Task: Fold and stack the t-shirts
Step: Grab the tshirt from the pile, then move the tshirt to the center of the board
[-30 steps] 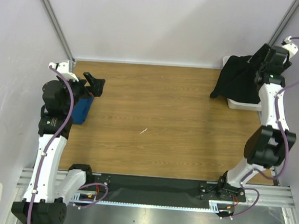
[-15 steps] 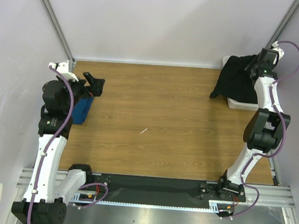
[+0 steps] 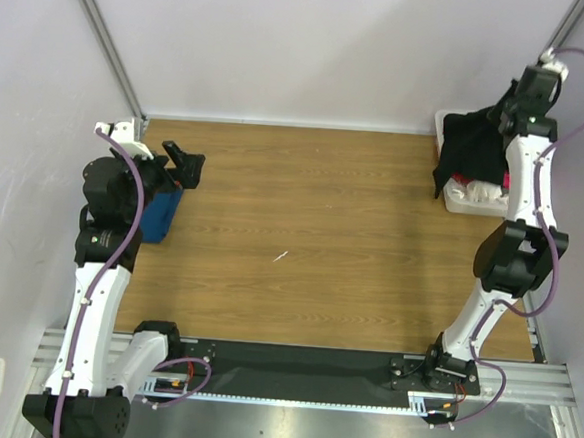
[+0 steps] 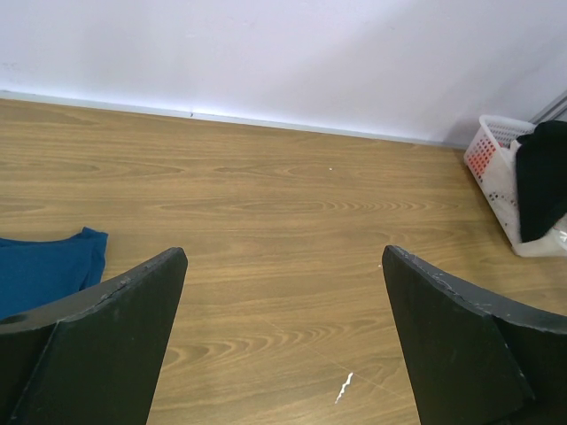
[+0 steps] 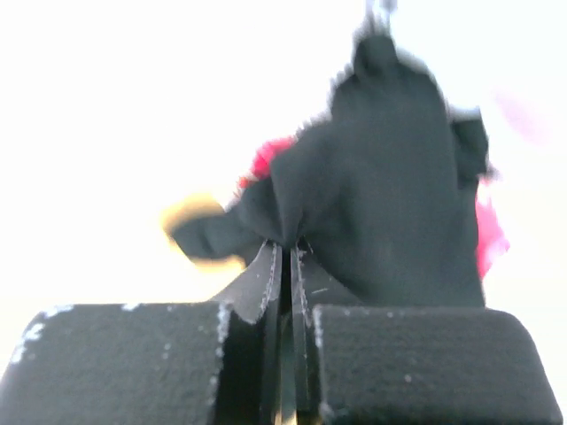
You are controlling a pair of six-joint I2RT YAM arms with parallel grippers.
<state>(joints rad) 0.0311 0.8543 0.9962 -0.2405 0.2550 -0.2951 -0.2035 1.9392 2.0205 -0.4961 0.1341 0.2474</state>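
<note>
Retrieval: our right gripper (image 5: 285, 257) clamps the black t-shirt (image 3: 472, 151) over the basket (image 3: 460, 204) — next we should probably spread it flat; left gripper (image 4: 283, 257) wide apart, empty.

2 slim white-shelled arms, left (image 3: 93, 303) and right (image 3: 528, 190), with bulky black joint housings (image 3: 517, 265). a thin purple cable (image 3: 129, 230) trails along each. the matte black wedge-shaped fingers (image 4: 106, 341) have scuffed pale edges.

I see black t-shirt (image 5: 390, 195) in right gripper (image 5: 285, 266), pink-red shirt (image 5: 268, 158) behind; dark blue shirt (image 4: 40, 270) by left gripper (image 4: 283, 255); white lattice basket (image 4: 496, 177); wood-grain table (image 4: 266, 195).
</note>
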